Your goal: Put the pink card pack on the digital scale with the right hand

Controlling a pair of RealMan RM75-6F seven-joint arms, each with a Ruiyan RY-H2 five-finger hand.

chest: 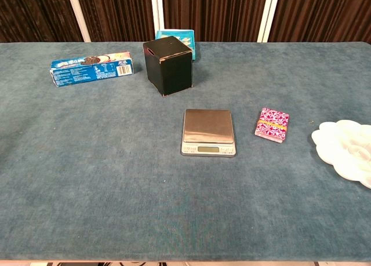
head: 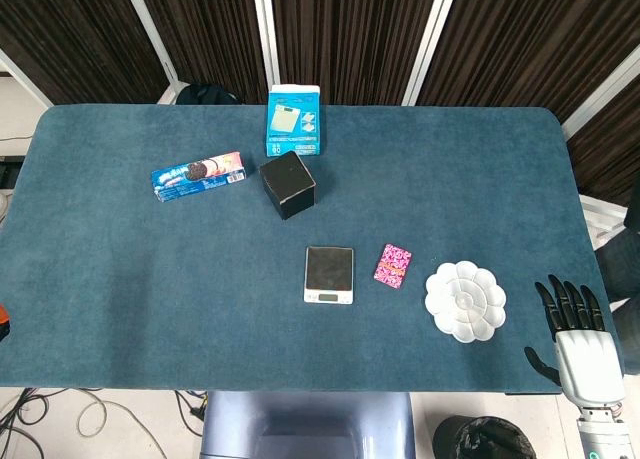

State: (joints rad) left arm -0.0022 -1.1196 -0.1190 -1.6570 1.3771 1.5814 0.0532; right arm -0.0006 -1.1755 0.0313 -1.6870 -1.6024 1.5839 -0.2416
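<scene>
The pink card pack (head: 393,266) (chest: 272,125) lies flat on the blue table, just right of the digital scale (head: 329,274) (chest: 208,132). The scale's dark plate is bare. My right hand (head: 578,334) hovers at the table's near right corner, fingers spread and holding nothing, well right of the pack. It shows only in the head view. My left hand appears in neither view.
A white flower-shaped palette (head: 465,300) (chest: 350,148) lies between the pack and my right hand. A black box (head: 288,184) (chest: 168,64), a blue cookie package (head: 198,175) (chest: 91,68) and a blue carton (head: 293,120) (chest: 189,41) stand further back.
</scene>
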